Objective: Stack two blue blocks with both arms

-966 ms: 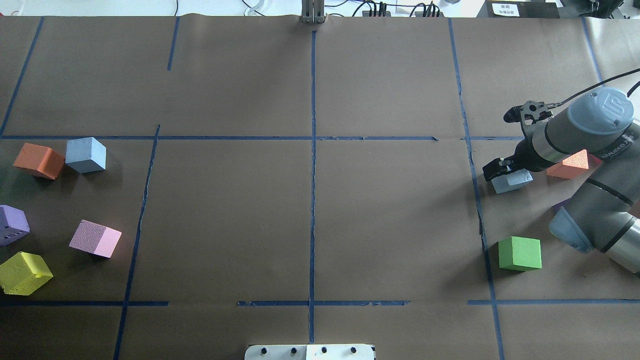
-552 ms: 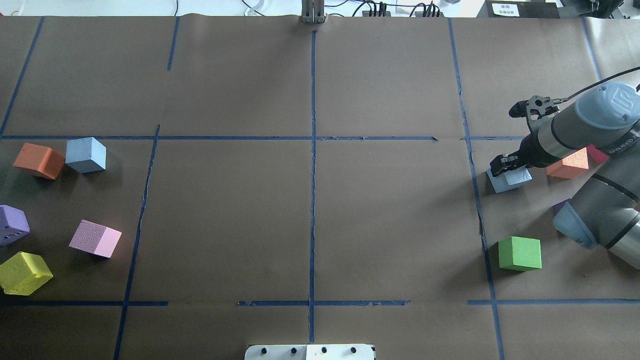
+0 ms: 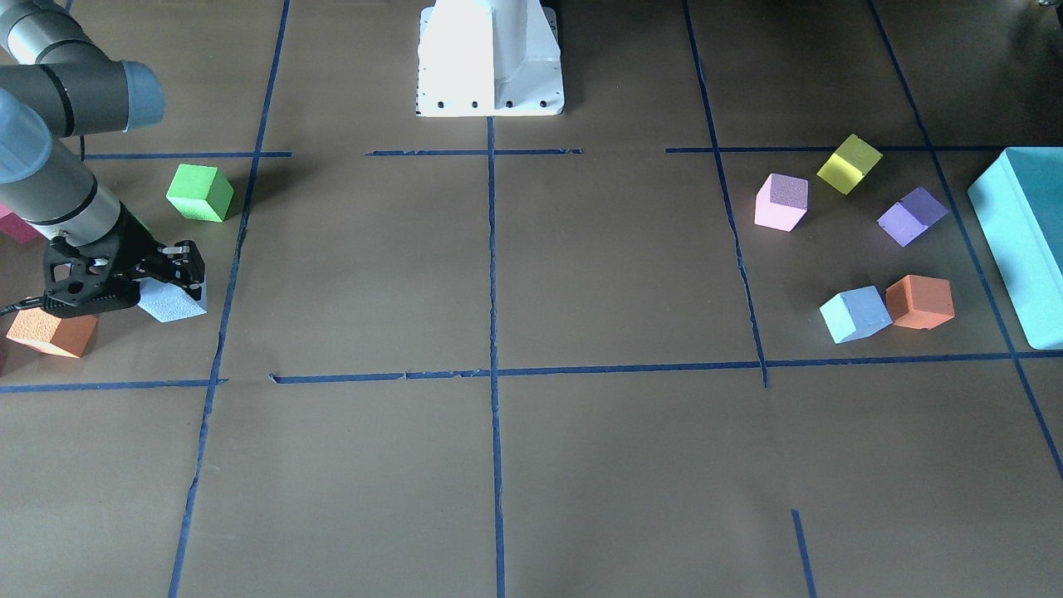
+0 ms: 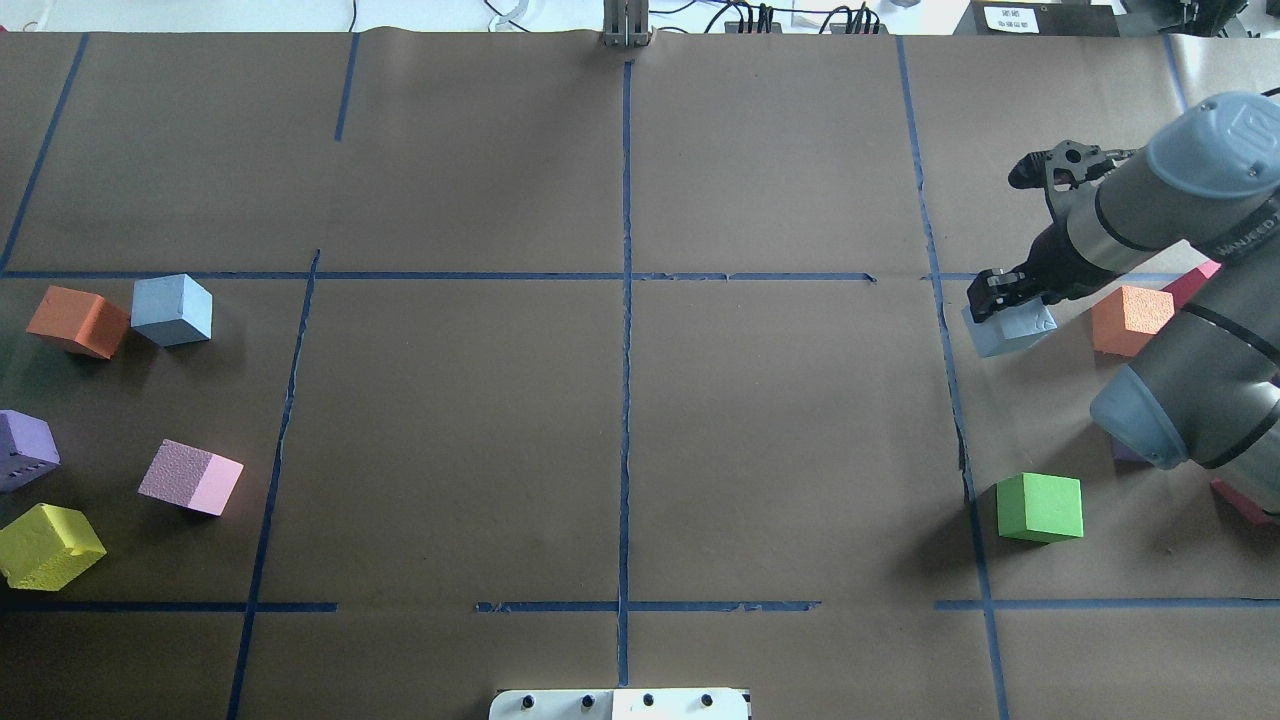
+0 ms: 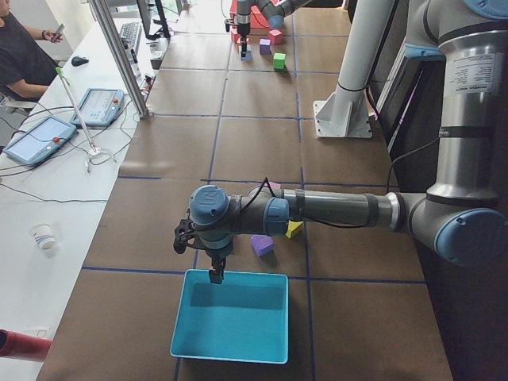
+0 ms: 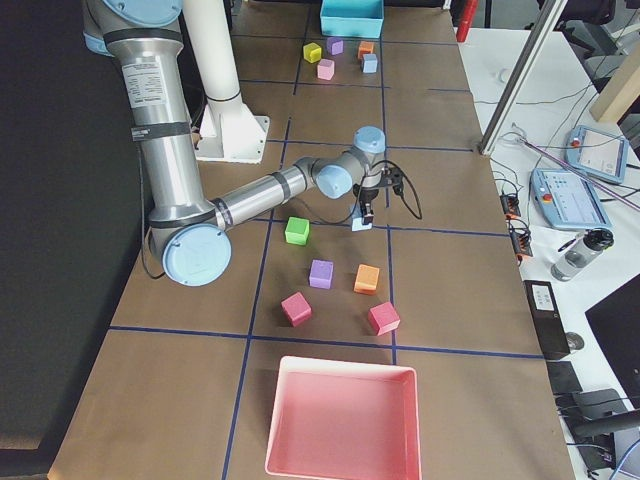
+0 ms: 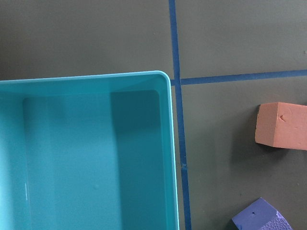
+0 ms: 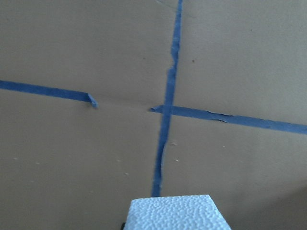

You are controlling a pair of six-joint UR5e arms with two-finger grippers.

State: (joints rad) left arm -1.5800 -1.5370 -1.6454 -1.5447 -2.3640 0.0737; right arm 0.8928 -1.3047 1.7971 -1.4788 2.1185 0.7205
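Shifted farther across the table [image 4: 620, 400] than a second ago, the right arm [image 4: 1150, 215] carries one blue block [image 4: 1010, 332], the right gripper [image 4: 997, 303] closed on its sides just beside a blue tape line [image 4: 945, 330]. The left arm [image 5: 341, 210] reaches over the teal box [image 5: 230, 313]; whether the left gripper [image 5: 215, 275] is parted cannot be told. The other blue block [image 4: 172, 310] sits just beside an orange cube [image 4: 77, 321].

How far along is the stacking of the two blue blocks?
Done: nothing is stacked yet. In hand: the right hand grips one pale blue foam cube. Remaining: the second pale blue foam cube sits beside an orange foam cube, and the left hand hangs over the large teal box. Carrying and stacking remain.
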